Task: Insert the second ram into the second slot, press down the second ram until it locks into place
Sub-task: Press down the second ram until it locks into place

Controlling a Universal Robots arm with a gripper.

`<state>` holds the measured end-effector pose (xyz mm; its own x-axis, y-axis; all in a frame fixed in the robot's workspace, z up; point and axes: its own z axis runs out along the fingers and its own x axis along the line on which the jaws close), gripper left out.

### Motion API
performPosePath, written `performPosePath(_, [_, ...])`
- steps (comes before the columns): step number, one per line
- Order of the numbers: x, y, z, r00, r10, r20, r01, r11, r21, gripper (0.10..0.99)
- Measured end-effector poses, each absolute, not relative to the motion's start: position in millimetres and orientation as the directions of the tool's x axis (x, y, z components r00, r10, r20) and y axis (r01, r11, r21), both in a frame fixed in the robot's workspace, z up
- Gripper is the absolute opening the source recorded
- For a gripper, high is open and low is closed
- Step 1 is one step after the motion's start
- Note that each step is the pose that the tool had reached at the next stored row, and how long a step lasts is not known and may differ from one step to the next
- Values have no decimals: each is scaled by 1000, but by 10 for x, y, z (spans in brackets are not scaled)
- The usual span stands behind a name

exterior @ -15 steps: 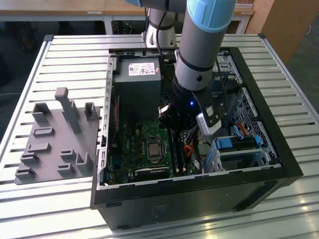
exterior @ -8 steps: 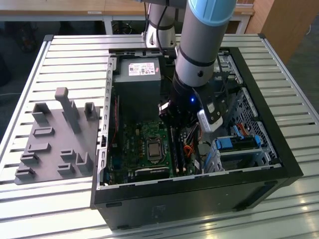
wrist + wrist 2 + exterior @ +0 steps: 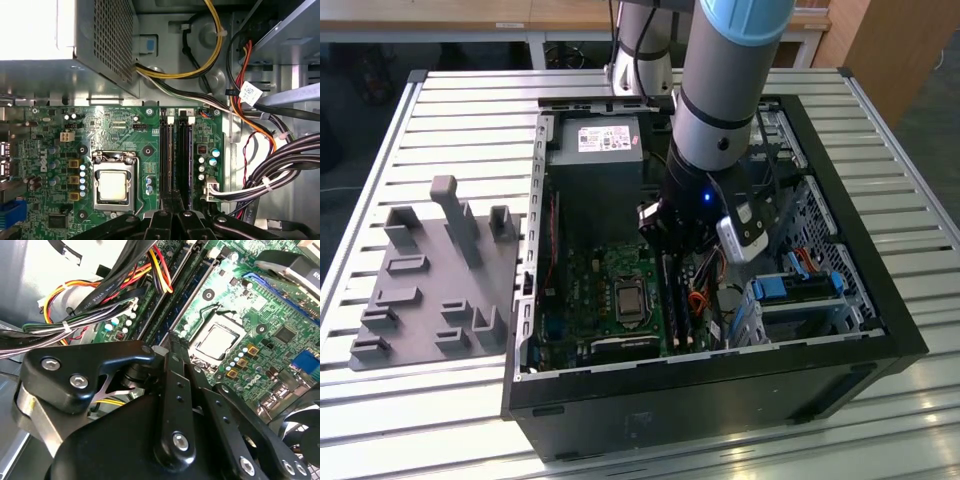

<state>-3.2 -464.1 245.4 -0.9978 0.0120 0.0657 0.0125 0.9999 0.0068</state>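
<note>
jaws hiding second ram end

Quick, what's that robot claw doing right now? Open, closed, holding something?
Gripper: fingers closed together, tips down on the RAM sticks in the motherboard slots.

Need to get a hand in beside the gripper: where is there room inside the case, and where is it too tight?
Most open: motherboard between CPU socket and power supply. Crowded: beyond the RAM slots, where the cable bundle runs, and at the gripper over the slots.
</note>
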Motion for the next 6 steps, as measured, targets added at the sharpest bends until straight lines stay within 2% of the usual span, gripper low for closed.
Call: performPosePath(6, [-32, -4641, 2455, -998, 12, 66, 12, 1000, 7, 106])
